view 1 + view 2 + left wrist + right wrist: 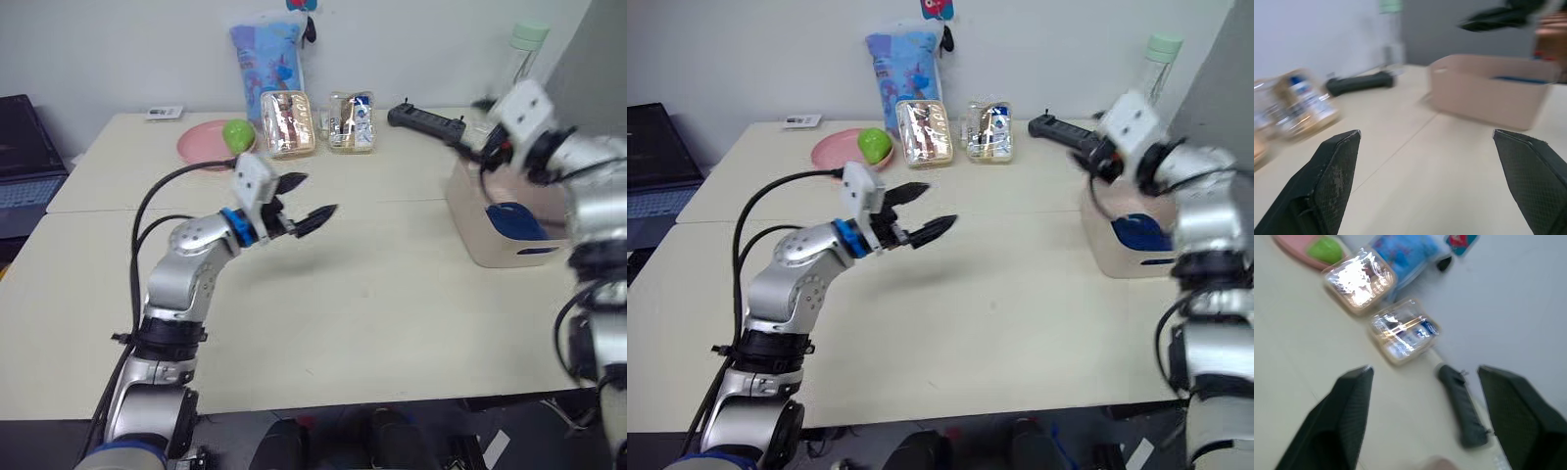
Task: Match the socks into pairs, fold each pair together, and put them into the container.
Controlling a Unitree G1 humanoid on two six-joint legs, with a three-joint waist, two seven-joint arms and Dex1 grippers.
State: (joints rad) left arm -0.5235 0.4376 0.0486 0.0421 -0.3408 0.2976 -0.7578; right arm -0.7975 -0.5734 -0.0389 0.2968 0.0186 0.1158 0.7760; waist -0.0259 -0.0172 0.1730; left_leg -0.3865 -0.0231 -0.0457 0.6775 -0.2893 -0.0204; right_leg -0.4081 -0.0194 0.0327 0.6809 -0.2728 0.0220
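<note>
The container (477,232), a pale pink tub, stands at the table's right edge with blue socks (515,221) lying inside it. In the left wrist view the container (1484,93) shows a strip of blue sock (1520,78) over its rim. My left gripper (306,200) hovers open and empty above the middle of the table, pointing right toward the tub. The right gripper (1087,155) hangs open and empty above the tub's far left corner. Its fingers (1349,406) stand wide apart in the right wrist view.
Along the back of the table are a pink plate (199,149) with a green ball (237,132), two clear snack boxes (287,123), a blue bag (267,51) and a black handset (425,119). A bottle (526,49) stands behind the tub. A laptop (22,162) sits at far left.
</note>
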